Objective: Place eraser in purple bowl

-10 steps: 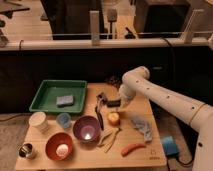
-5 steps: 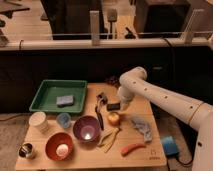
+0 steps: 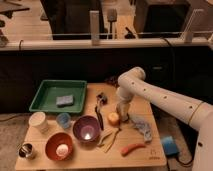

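My gripper point(image 3: 121, 111) hangs low over the middle-right of the table point(image 3: 95, 156), just right of a small yellow round thing point(image 3: 114, 118). Whether it is open, closed or holding anything, I cannot tell.

Eraser point(image 3: 99, 118): my best read is the small dark block under my gripper's fingers, close to the yellow thing. The dark elongated piece near the purple bowl's right rim is not it. The gripper is right over the eraser.

The purple bowl sits near-centre and looks empty, with the orange-red bowl point(image 3: 48, 144) to its near left. 1 grey-blue sponge point(image 3: 64, 100) lies in the green tray point(image 3: 46, 92), far left.

Handling guess: light, stiff, matte, so it should not slip or crush. I'd take it across the narrow width at mid-length, jaws square to the long axis. It lies flat and low, so the approach has to go almost to the tabletop. The risk is nudging it against the yellow thing.
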Controlling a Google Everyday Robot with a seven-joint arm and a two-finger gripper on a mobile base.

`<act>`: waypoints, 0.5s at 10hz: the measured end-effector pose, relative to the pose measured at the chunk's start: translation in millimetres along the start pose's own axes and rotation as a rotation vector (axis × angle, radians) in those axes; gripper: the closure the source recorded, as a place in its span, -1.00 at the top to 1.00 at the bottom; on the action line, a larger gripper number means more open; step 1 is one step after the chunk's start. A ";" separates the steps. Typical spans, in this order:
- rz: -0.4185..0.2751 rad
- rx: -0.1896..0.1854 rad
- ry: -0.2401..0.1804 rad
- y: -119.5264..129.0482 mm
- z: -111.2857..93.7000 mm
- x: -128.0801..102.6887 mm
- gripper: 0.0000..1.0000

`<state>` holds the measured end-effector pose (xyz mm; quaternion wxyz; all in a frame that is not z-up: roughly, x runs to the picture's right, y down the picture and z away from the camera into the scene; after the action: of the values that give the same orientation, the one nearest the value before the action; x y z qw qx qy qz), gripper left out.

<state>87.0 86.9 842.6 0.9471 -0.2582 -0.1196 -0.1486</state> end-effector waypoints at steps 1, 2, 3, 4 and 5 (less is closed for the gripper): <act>-0.008 -0.002 -0.013 -2.2 2.6 -3.0 0.04; -0.005 -0.007 -0.021 -2.6 4.1 -2.5 -0.13; 0.005 -0.013 -0.026 -2.5 5.6 0.0 -0.23; 0.010 -0.020 -0.032 -3.2 8.2 -0.2 -0.23; 0.014 -0.024 -0.033 -3.4 9.5 0.6 -0.12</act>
<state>84.9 88.9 852.3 0.9428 -0.2728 -0.1315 -0.1390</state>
